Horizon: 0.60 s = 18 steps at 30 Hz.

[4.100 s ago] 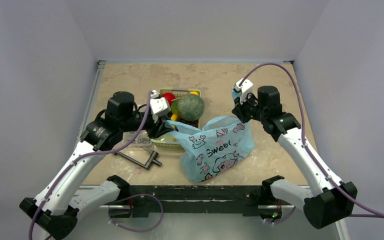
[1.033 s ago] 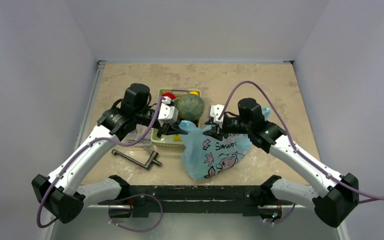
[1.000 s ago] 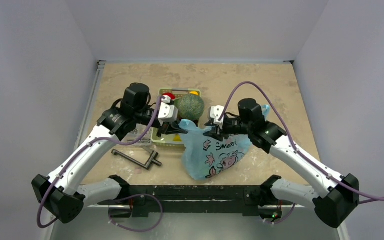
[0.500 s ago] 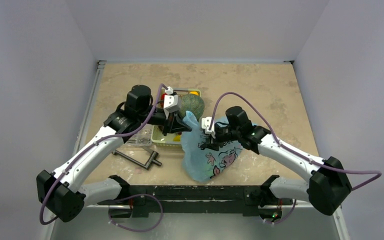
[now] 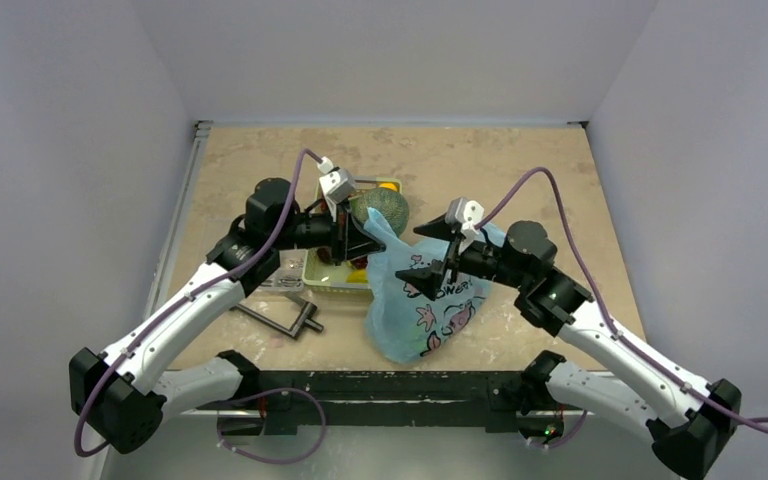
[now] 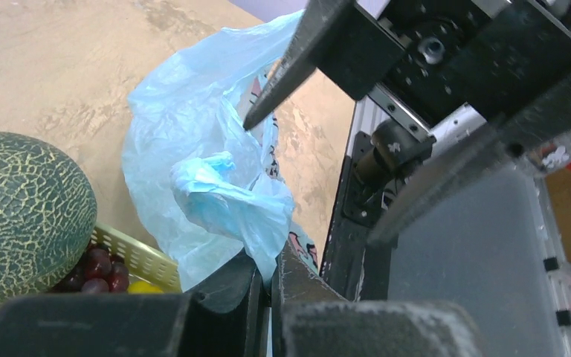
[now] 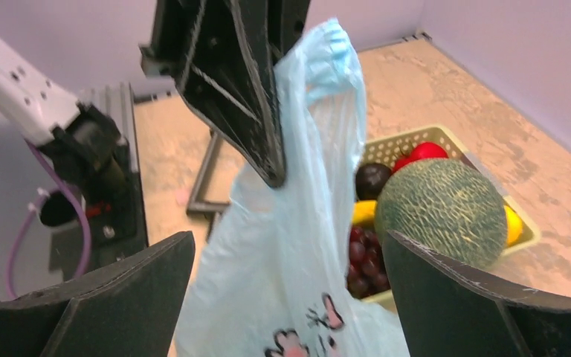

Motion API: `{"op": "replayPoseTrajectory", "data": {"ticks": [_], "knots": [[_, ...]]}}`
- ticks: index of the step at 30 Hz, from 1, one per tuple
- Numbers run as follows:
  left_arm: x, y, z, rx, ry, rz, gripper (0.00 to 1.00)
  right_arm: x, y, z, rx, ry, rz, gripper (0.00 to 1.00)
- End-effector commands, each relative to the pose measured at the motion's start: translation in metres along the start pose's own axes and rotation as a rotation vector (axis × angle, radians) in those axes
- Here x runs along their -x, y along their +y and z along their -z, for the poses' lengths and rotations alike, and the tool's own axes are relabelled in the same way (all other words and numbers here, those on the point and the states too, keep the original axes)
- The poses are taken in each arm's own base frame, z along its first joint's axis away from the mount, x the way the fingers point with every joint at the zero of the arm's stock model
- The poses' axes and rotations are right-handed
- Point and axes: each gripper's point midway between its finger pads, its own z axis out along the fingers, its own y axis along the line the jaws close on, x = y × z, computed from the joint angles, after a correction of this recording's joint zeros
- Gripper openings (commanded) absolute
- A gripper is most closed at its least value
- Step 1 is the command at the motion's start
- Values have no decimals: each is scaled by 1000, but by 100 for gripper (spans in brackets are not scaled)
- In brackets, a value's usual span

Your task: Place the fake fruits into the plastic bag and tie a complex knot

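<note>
We see the light-blue plastic bag (image 5: 430, 310) standing at the centre of the frame, its handle raised toward the upper left. Our left gripper (image 5: 368, 238) is clamped tight on that handle. Our right gripper (image 5: 415, 255) hangs just beside it, fingers spread wide either side of the bag's upper part. The fake fruits (image 5: 380, 207) sit in a basket (image 5: 332, 285) just upper left of the bag.
</note>
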Motion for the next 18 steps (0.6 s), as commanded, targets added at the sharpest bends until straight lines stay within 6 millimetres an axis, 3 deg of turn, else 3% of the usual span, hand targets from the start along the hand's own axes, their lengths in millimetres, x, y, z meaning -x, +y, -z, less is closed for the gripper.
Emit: {"op": "replayPoseTrajectory", "data": {"ticks": [1, 6, 10, 13, 18], "knots": [[26, 1, -3, 65, -95, 99, 0, 16, -5, -24, -109, -107, -164, 99], [28, 0, -7, 91, -112, 166, 0, 5, 4, -46, -125, -151, -191, 99], [34, -3, -12, 74, -138, 224, 0, -26, -1, -57, -195, -131, -191, 98], [42, -9, -12, 44, -167, 253, 0, -68, -5, -57, -218, -71, -126, 86], [52, -19, -11, 5, -185, 239, 0, -118, 0, -49, -186, 3, -35, 50]]}}
